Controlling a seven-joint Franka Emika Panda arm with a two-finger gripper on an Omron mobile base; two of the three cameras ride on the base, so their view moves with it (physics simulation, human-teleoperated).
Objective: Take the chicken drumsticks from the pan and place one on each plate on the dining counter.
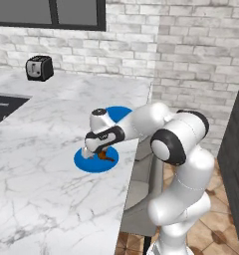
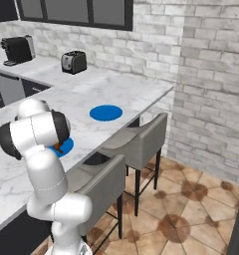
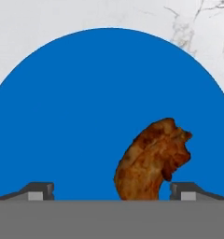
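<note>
A chicken drumstick (image 3: 153, 161) lies on the near blue plate (image 3: 86, 107), and in the hand view its brown meat sits between the two finger tips, much closer to the right-hand one, with its lower end running out of sight at the bottom of that view. The gripper (image 3: 112, 191) hangs just above it with its jaws spread wide, holding nothing; blue plate shows on both sides of the meat, so neither finger tip appears to touch it. In the left base view the drumstick (image 1: 105, 155) pokes out from under the gripper (image 1: 94, 152) near the middle of the plate (image 1: 86, 163). In the right base view the drumstick (image 2: 57, 147) and a sliver of that plate (image 2: 65, 146) show just past the arm's upper joint.

The second blue plate (image 2: 106, 112) lies farther along the bench (image 2: 81, 99), well apart from the first, close to the bench edge above the grey stools (image 2: 141, 139). In the left base view it (image 1: 119, 112) is partly hidden behind the arm.

A toaster (image 1: 39, 67) stands at the far end of the bench (image 1: 42, 149) by the brick wall (image 1: 191, 50), and a coffee machine (image 2: 18, 50) sits farther along the same wall.
</note>
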